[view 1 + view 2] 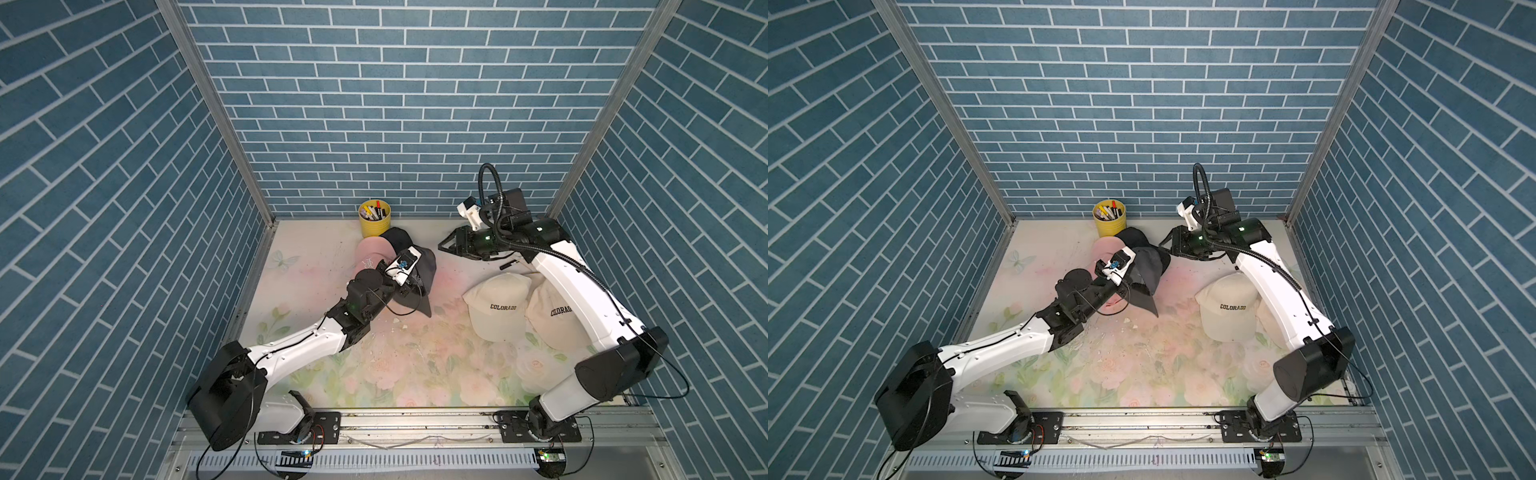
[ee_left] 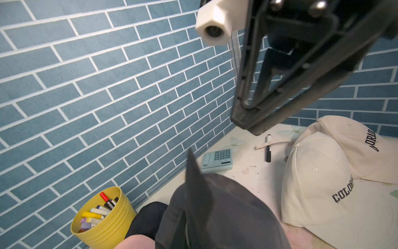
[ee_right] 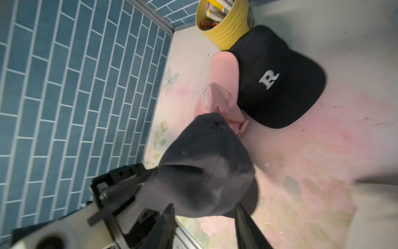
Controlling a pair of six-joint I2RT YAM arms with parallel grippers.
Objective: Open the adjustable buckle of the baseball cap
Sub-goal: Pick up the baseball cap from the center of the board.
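A dark grey baseball cap (image 1: 424, 270) (image 1: 1151, 272) hangs above the table left of centre. My left gripper (image 3: 140, 183) is shut on its edge, and the cloth fills the near part of the left wrist view (image 2: 226, 215). My right gripper (image 1: 441, 246) (image 3: 204, 204) is open just right of the cap, with bare table showing between its fingers and the cap (image 3: 204, 172) just beyond the tips. It also shows from outside in the left wrist view (image 2: 243, 122). The buckle is hidden.
A yellow cup of markers (image 1: 374, 218) stands at the back wall. A black cap with an R (image 3: 280, 82) and a pink cap (image 1: 371, 253) lie beside it. Two cream COLORADO caps (image 1: 498, 307) (image 1: 552, 318) lie right; a calculator (image 2: 217, 160) and a pen (image 2: 268, 148) behind.
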